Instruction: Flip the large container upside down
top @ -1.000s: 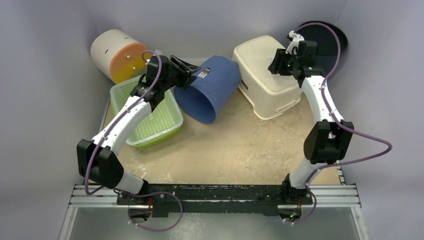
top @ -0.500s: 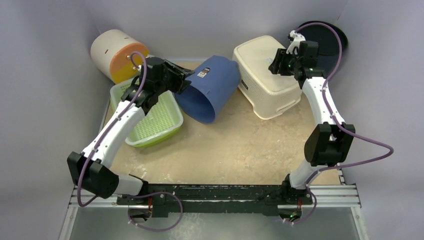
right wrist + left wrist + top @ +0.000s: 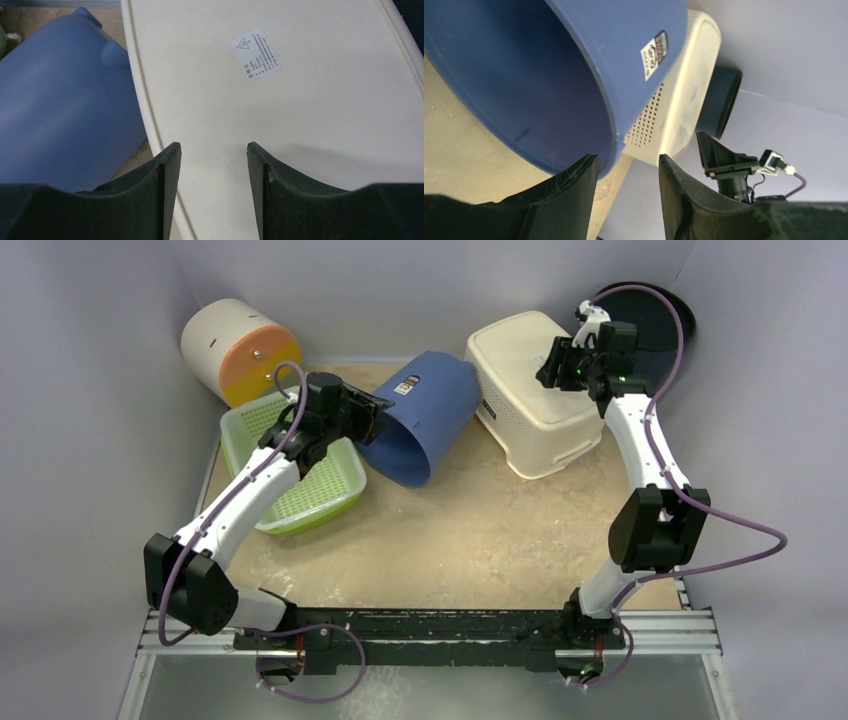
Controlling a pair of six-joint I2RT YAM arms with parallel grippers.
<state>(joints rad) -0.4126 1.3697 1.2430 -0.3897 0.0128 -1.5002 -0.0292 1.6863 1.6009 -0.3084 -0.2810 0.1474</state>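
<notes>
A blue bucket (image 3: 425,415) lies on its side at the back middle, its mouth facing front left. It also shows in the left wrist view (image 3: 524,75) and the right wrist view (image 3: 60,110). My left gripper (image 3: 372,412) is open at the bucket's rim, which lies just past one fingertip (image 3: 628,160), and it holds nothing. A large cream perforated container (image 3: 525,390) stands bottom up beside the bucket and shows in the left wrist view (image 3: 684,100). My right gripper (image 3: 556,365) hovers open over its labelled bottom (image 3: 300,100), jaws apart (image 3: 213,146).
A green mesh basket (image 3: 300,475) sits under my left arm. A white cylinder with an orange end (image 3: 235,350) lies at the back left. A dark round tub (image 3: 650,315) leans in the back right corner. Grey walls close in three sides.
My left gripper has slid from the upper part of the bucket's rim back toward the near left. The bucket has hardly moved. The right arm has not moved.
</notes>
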